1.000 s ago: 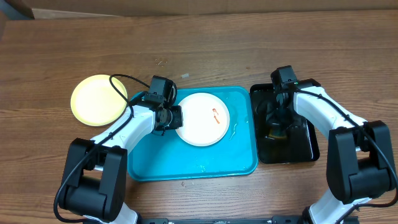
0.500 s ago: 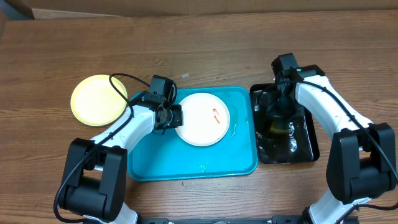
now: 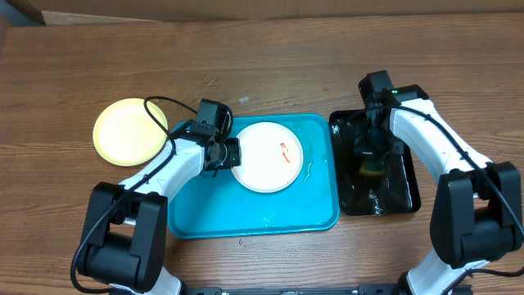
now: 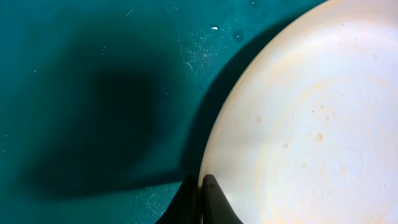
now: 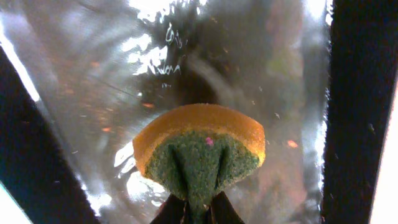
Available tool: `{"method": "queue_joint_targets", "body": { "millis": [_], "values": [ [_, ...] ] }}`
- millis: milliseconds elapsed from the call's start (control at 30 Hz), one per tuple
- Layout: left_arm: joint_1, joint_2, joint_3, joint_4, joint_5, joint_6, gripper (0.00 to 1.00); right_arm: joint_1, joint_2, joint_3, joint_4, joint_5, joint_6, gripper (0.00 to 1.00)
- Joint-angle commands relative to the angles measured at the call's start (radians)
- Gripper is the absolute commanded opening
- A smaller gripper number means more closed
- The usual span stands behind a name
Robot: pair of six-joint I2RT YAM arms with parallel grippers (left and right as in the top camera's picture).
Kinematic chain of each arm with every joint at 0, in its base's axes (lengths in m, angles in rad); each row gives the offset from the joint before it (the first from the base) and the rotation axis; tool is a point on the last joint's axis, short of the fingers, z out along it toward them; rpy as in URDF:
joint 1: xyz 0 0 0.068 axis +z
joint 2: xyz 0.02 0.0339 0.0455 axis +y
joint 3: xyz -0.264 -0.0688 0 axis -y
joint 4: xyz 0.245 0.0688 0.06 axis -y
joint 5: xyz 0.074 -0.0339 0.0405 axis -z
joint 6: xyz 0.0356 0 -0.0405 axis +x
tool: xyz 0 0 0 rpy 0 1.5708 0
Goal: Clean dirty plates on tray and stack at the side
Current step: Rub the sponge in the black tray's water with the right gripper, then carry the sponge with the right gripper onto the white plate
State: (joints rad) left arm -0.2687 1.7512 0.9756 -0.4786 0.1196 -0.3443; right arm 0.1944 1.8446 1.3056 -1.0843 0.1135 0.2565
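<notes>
A white plate with a small orange smear lies on the turquoise tray. My left gripper is at the plate's left edge, and in the left wrist view its jaws are shut on the rim of the plate, which rests over the tray. A pale yellow plate lies on the table left of the tray. My right gripper hangs over the black tray, shut on a yellow-and-green sponge pinched at its green side by the gripper.
The glossy black tray stands right of the turquoise one, its wet floor shining. Water drops dot the turquoise tray near its right rim. The wooden table stretches behind both trays.
The right arm has shifted slightly over the black tray, with the sponge still in its grip. The left arm and the white plate look unmoved.
</notes>
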Motion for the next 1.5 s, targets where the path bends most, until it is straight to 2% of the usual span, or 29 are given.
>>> {"method": "queue_joint_targets", "body": {
  "millis": [0, 33, 67, 133, 167, 200, 233, 267, 333, 433, 533, 667, 767, 900, 1000, 1100, 1300, 1467],
  "values": [
    [-0.001, 0.008, 0.015, -0.004, 0.004, 0.008, 0.04, 0.001, -0.029, 0.029, -0.021, 0.115, 0.064, 0.04],
    [-0.001, 0.008, 0.015, -0.006, 0.004, 0.008, 0.04, -0.004, -0.029, 0.029, -0.018, 0.119, 0.125, 0.04],
    [-0.001, 0.008, 0.015, -0.007, 0.004, 0.008, 0.05, -0.005, -0.029, 0.029, 0.003, 0.05, 0.106, 0.04],
    [-0.001, 0.008, 0.016, -0.007, 0.004, 0.008, 0.04, 0.001, -0.029, 0.029, 0.008, -0.017, -0.068, 0.04],
    [-0.001, 0.008, 0.015, -0.007, 0.004, 0.008, 0.04, 0.002, -0.03, 0.03, -0.008, 0.069, -0.036, 0.04],
    [-0.001, 0.008, 0.016, -0.007, 0.004, 0.008, 0.05, 0.0, -0.031, 0.03, -0.023, 0.161, 0.079, 0.04],
    [-0.001, 0.008, 0.016, -0.007, 0.004, 0.008, 0.05, -0.006, -0.031, 0.03, -0.019, 0.165, 0.154, 0.04],
    [-0.001, 0.008, 0.015, -0.008, 0.004, 0.008, 0.04, -0.006, -0.031, 0.029, -0.002, 0.095, 0.122, 0.04],
    [-0.001, 0.008, 0.015, -0.007, 0.004, 0.008, 0.05, 0.0, -0.031, 0.03, 0.005, 0.003, -0.057, 0.04],
    [-0.001, 0.008, 0.016, -0.007, 0.004, 0.008, 0.05, -0.002, -0.031, 0.031, -0.013, 0.143, 0.116, 0.04],
    [-0.001, 0.008, 0.015, -0.007, 0.004, 0.008, 0.05, -0.001, -0.031, 0.04, 0.011, 0.014, -0.008, 0.04],
    [-0.001, 0.008, 0.015, -0.007, 0.004, 0.008, 0.05, 0.002, -0.032, 0.135, -0.07, 0.005, -0.01, 0.04],
    [-0.001, 0.008, 0.015, -0.007, 0.004, 0.008, 0.05, 0.012, -0.032, 0.224, -0.108, -0.121, -0.011, 0.04],
    [-0.001, 0.008, 0.016, -0.007, 0.004, 0.008, 0.05, 0.076, -0.032, 0.283, -0.08, -0.265, -0.022, 0.04],
    [-0.001, 0.008, 0.016, -0.007, 0.004, 0.008, 0.06, 0.169, -0.031, 0.283, -0.004, -0.29, -0.022, 0.04],
    [-0.001, 0.008, 0.015, -0.007, 0.004, 0.008, 0.06, 0.269, -0.026, 0.282, 0.069, -0.245, -0.021, 0.04],
    [-0.001, 0.008, 0.016, -0.008, 0.004, 0.008, 0.06, 0.455, 0.019, 0.261, 0.145, 0.024, -0.021, 0.04],
    [-0.001, 0.008, 0.016, -0.007, 0.004, 0.008, 0.06, 0.52, 0.099, 0.257, 0.167, 0.149, -0.02, 0.04]
  ]
}}
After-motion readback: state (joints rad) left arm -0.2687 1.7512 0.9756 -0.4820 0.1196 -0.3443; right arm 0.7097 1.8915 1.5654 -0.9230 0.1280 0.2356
